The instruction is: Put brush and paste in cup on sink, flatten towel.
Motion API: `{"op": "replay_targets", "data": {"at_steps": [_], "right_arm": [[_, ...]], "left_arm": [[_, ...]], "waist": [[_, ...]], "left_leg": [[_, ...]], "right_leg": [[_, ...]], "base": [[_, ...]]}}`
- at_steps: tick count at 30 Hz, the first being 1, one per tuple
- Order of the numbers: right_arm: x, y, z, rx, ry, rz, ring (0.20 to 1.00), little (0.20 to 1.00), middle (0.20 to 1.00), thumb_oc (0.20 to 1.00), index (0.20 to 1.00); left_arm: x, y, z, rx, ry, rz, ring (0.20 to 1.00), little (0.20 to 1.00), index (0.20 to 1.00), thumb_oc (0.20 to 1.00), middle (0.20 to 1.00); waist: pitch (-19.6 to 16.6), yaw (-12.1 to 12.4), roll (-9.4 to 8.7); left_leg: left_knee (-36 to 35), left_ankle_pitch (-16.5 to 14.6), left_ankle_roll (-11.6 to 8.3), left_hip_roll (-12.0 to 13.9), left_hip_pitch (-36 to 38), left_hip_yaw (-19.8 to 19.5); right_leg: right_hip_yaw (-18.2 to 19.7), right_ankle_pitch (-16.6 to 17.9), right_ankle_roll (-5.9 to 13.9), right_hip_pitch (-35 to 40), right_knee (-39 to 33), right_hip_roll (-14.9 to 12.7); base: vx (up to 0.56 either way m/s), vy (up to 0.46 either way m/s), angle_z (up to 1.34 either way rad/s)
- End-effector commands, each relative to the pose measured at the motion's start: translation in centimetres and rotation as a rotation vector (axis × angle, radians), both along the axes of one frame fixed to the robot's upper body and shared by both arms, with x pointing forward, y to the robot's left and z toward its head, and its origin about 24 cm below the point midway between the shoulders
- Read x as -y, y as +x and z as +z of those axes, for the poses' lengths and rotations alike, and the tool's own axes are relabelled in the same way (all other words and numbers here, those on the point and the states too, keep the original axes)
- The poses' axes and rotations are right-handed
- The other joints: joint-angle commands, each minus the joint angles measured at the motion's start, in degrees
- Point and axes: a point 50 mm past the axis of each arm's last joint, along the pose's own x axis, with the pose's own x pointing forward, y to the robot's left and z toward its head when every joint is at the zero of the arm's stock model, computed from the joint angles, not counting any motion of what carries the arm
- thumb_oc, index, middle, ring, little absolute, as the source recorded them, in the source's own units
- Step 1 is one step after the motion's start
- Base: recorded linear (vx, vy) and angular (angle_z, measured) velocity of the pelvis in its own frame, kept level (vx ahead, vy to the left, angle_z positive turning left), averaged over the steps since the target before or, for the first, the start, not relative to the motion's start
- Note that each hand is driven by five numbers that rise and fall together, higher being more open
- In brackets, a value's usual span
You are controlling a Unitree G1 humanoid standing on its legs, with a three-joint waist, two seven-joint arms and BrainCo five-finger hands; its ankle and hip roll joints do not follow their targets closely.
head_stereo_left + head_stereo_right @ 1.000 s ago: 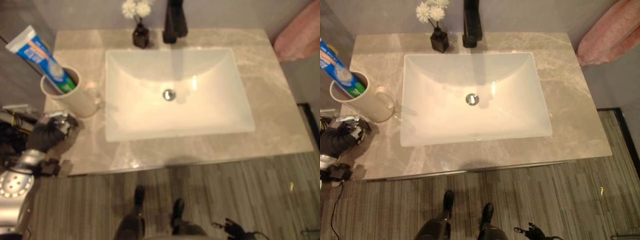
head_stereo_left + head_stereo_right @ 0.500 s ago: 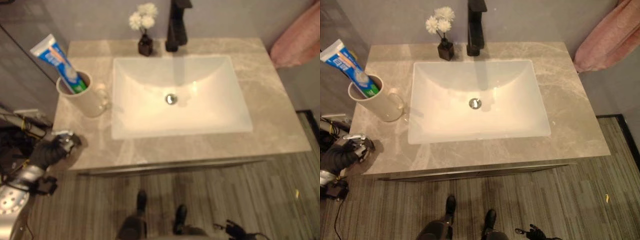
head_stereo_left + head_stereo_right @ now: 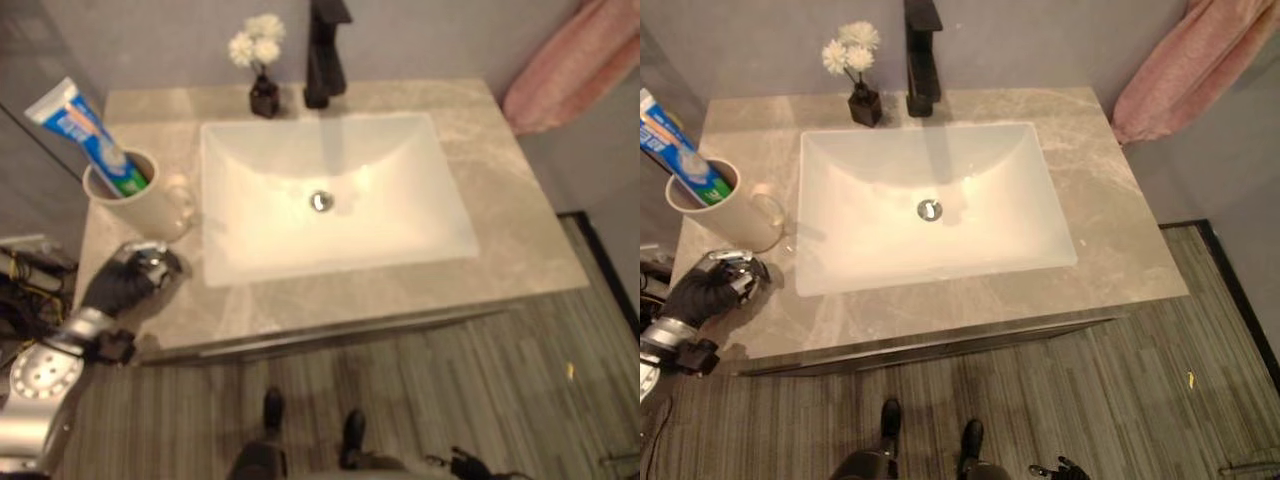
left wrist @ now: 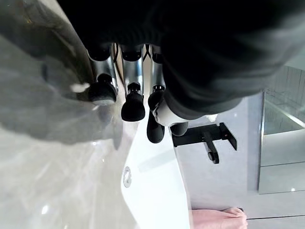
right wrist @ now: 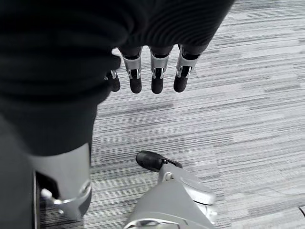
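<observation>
1. Look at the left hand [image 3: 128, 279]. It sits over the near left corner of the stone counter [image 3: 520, 230], to the left of the sink [image 3: 330, 190].
2. In the left wrist view, the left hand's fingers [image 4: 133, 102] are curled nearly shut over the counter. They hold nothing.
3. The cup [image 3: 130, 200] stands on the counter just past the left hand, toward the wall. The hand and the cup are near each other, but they do not touch.
4. The toothpaste tube [image 3: 85, 135] stands inside the cup. It leans up and away from the sink, with its flat end sticking out high above the rim.
5. You cannot tell if a brush is in the cup.
6. The cup's handle points toward the sink, which is just beside it.
7. The pink towel [image 3: 1180, 70] hangs by the wall, past the far corner of the counter on the side away from the left hand. It is well apart from that hand.
8. Look at the right hand [image 5: 143, 71] in its own wrist view. It hangs low over the striped grey floor [image 5: 248, 124]. Its fingers point down, loose and a little apart, and they hold nothing.
9. A black tap [image 3: 322, 55] stands behind the sink. A small dark vase of white flowers [image 3: 258, 60] stands just beside the tap, on the cup's side.
</observation>
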Motion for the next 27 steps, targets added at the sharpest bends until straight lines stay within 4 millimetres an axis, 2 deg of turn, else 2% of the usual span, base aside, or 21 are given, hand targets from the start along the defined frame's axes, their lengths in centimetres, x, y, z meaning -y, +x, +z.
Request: {"op": "replay_targets", "data": {"at_steps": [1, 11, 17, 19, 27], "right_arm": [[0.4, -0.9, 0.0, -0.036, -0.014, 0.024, 1.000, 1.000, 1.000, 1.000, 1.000], [0.7, 0.8, 0.3, 0.006, -0.029, 0.033, 1.000, 1.000, 1.000, 1.000, 1.000], [0.7, 1.3, 0.5, 0.018, -0.034, 0.051, 1.000, 1.000, 1.000, 1.000, 1.000], [0.9, 1.4, 0.6, 0.021, -0.038, 0.054, 1.000, 1.000, 1.000, 1.000, 1.000], [1.4, 1.9, 0.9, 0.033, -0.052, 0.071, 1.000, 1.000, 1.000, 1.000, 1.000]], "left_arm": [[-0.5, 0.2, 1.4, 0.104, 0.027, 0.055, 0.200, 0.200, 0.200, 0.200, 0.200], [-0.8, 1.5, 1.7, 0.166, -0.017, 0.125, 0.200, 0.200, 0.200, 0.200, 0.200], [-1.2, 2.7, 2.9, 0.233, -0.035, 0.172, 0.200, 0.200, 0.200, 0.200, 0.200], [-2.3, 3.1, 4.1, 0.266, -0.007, 0.218, 0.200, 0.200, 0.200, 0.200, 0.200], [-4.1, 4.1, 6.9, 0.325, 0.026, 0.281, 0.200, 0.200, 0.200, 0.200, 0.200]], "waist": [[0.2, -0.8, -0.05], [0.0, -1.7, -0.17], [0.3, -2.3, -0.63], [0.4, -2.8, -0.84], [0.5, -3.4, -1.11]], "left_leg": [[0.7, -4.6, 1.05, 1.4, -0.3, -3.3], [0.7, -3.9, 1.05, 1.4, -3.7, -2.3], [0.7, -3.6, 0.89, 1.8, -5.3, -2.3], [0.7, -3.4, 0.80, 2.0, -5.9, -2.5], [0.7, -2.7, 0.52, 2.3, -7.5, -3.3]], "right_leg": [[-3.2, 1.8, 3.40, -0.4, 0.2, -1.9], [-2.1, 3.0, 3.59, -4.6, 0.2, -2.2], [-1.7, 3.2, 3.58, -6.2, 0.2, -2.0], [-1.3, 3.4, 3.56, -6.9, 0.2, -1.9], [-1.2, 3.4, 3.50, -8.1, 0.2, -1.7]], "base": [[0.00, 0.016, -0.11], [0.01, 0.018, -0.08], [0.01, 0.002, -0.03], [0.01, 0.000, -0.02], [0.00, 0.002, -0.02]]}}
